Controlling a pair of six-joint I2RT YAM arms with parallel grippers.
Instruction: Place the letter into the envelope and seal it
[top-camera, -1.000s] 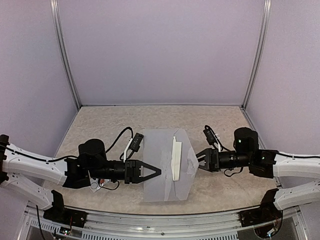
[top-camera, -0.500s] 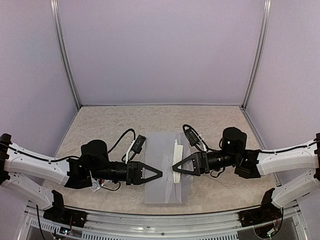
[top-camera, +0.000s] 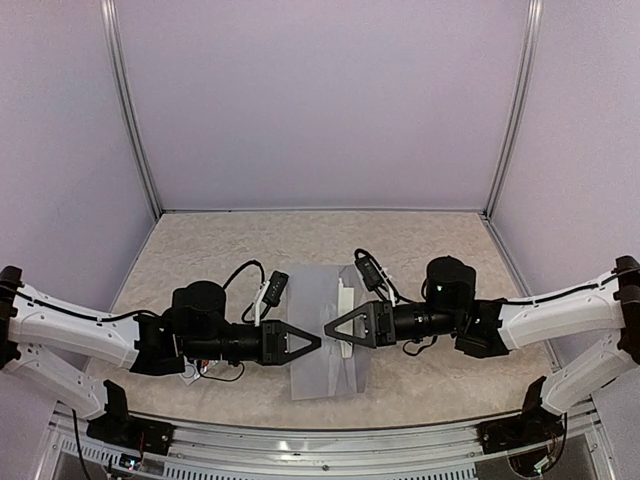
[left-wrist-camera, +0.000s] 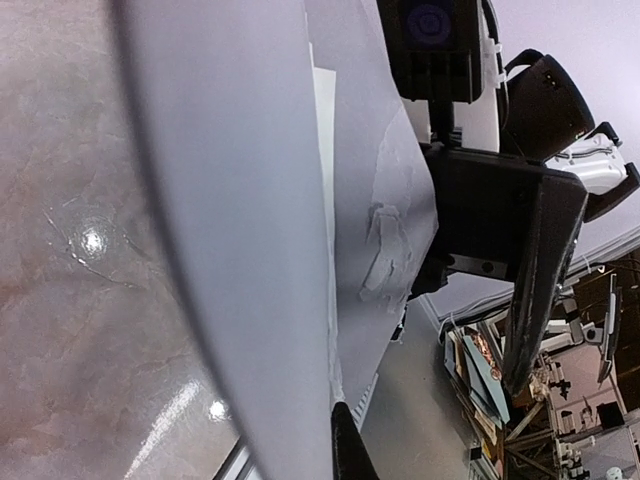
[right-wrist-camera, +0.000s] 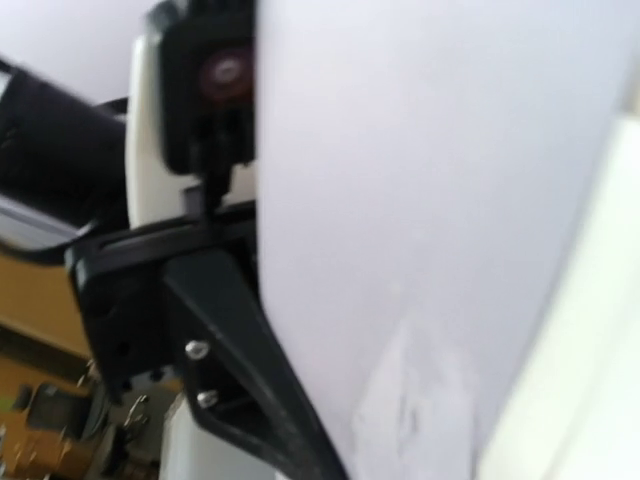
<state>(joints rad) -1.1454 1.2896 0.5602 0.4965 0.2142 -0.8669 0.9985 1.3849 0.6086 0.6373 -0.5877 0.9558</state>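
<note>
Envelope (top-camera: 322, 375), grey, held upright above the middle of the counter (top-camera: 200, 250), between both arms. Its centre is covered by the left hand (top-camera: 318, 340), fully closed on it, and by the right hand (top-camera: 328, 331), spread wide, tips almost meeting. A white strip (top-camera: 345, 300) is seen along its right side. A small white card (top-camera: 190, 374) is half hidden under the left arm.

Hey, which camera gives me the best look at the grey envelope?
Top external: the envelope shows nearly its whole outline from above. Both wrist views show a close, cropped stretch of its grey paper, with the other arm and the surroundings also in view.
</note>
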